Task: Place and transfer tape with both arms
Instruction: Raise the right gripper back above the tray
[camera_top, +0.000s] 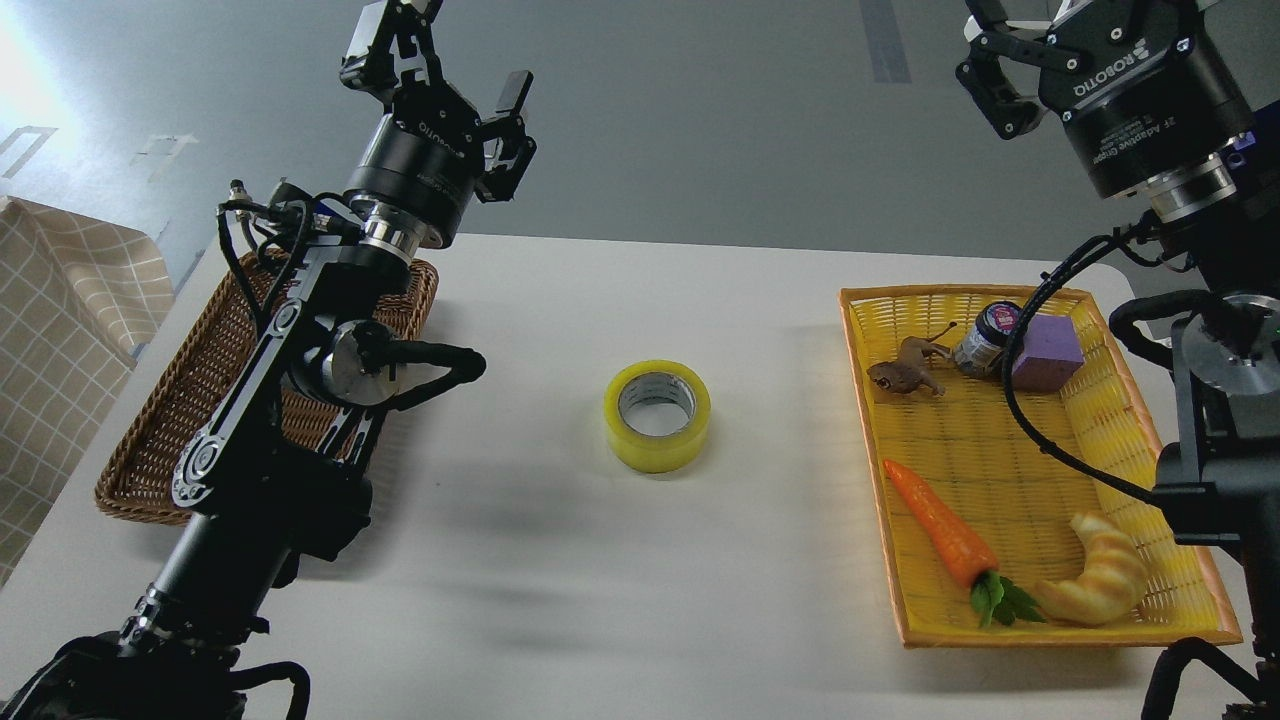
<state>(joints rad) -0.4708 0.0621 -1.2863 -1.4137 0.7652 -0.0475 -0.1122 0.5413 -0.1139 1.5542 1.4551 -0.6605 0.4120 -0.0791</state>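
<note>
The tape (657, 415), a thick yellow roll with a grey-white core, lies flat in the middle of the white table (560, 560). Nothing touches it. My left gripper (455, 50) is open and empty. It is raised high above the table's far left edge, well up and to the left of the tape. My right gripper (1035, 25) is at the top right, high above the yellow basket and far from the tape. Its fingers (985, 80) stand spread, the tips are cut off by the top edge, and nothing is between them.
A brown wicker basket (140, 470) lies at the left under my left arm. A yellow basket (1000, 640) at the right holds a toy carrot (940, 525), a croissant toy (1100, 580), a brown toy animal (905, 372), a small jar (985, 338) and a purple block (1048, 352). A checked cloth (60, 330) hangs at the left edge.
</note>
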